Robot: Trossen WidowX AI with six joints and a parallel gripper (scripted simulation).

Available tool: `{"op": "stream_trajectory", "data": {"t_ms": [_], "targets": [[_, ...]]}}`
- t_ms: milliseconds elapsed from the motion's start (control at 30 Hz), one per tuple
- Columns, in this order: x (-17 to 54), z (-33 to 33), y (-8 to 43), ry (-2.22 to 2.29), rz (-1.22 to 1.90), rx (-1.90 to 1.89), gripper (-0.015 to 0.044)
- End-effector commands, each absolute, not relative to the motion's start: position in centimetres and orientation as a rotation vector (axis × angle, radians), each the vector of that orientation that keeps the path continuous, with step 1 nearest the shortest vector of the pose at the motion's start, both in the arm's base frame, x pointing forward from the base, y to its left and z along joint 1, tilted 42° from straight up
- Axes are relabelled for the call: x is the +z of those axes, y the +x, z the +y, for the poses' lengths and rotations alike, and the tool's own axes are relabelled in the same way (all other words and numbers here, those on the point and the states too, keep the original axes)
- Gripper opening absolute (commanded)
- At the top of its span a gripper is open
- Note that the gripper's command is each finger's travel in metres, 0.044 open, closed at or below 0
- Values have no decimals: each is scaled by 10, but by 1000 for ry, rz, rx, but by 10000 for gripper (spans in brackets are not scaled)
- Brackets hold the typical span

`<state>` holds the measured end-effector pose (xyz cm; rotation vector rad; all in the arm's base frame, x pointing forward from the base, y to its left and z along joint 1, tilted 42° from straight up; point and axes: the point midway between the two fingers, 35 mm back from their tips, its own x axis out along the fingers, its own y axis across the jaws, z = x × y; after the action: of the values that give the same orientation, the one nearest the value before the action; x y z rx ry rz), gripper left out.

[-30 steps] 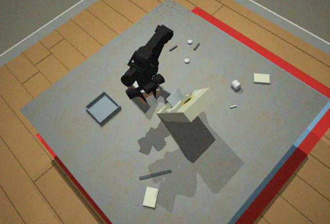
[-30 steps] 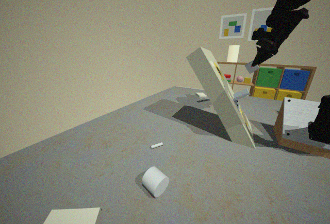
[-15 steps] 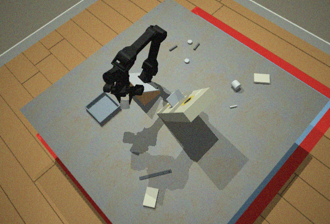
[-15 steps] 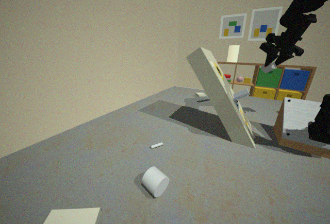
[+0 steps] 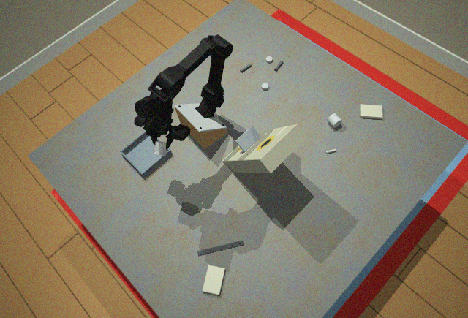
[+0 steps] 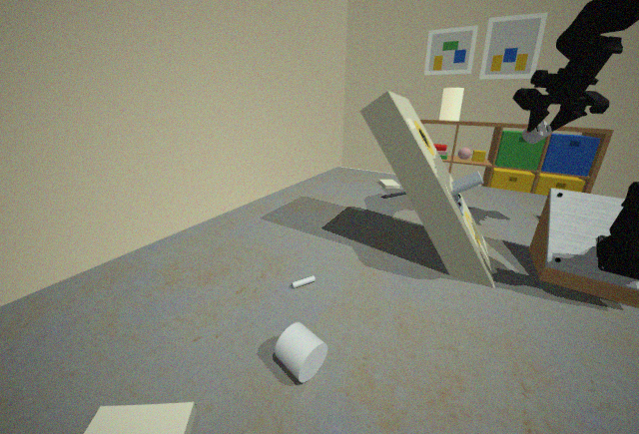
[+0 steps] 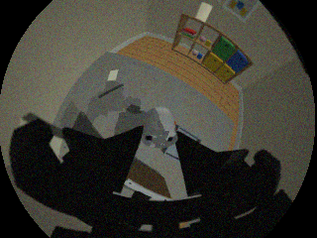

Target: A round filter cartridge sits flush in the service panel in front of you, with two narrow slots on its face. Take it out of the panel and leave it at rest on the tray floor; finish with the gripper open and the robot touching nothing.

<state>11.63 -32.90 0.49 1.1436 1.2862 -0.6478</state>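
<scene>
Grey counter (image 5: 113, 201) – left of centre, fingers (image 5: 161, 144) half-closed on the filter cartridge (image 5: 159, 149) above the tray (image 5: 132, 157); next: lower, release, retreat.

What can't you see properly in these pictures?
- Top view: whether the cartridge touches the tray floor; the gripper covers it.
- Exterior view: the tray is out of sight; the cartridge's slots are too small.
- Wrist view: the cartridge is blurred between the dark fingers.
- Top view: inside the panel hole is too dark.
</scene>
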Motion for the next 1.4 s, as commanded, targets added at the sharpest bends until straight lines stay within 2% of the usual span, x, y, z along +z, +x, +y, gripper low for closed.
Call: {"op": "stream_trajectory", "data": {"t_ms": [0,767,1000,1367], "targets": [[-16,-326,91,1189,1303,-736,0],[-109,-265,-39,1379,1356,-1257,0],[-115,-260,-43,1384,1358,-1272,0],[-163,-220,-43,1384,1358,-1273,0]]}}
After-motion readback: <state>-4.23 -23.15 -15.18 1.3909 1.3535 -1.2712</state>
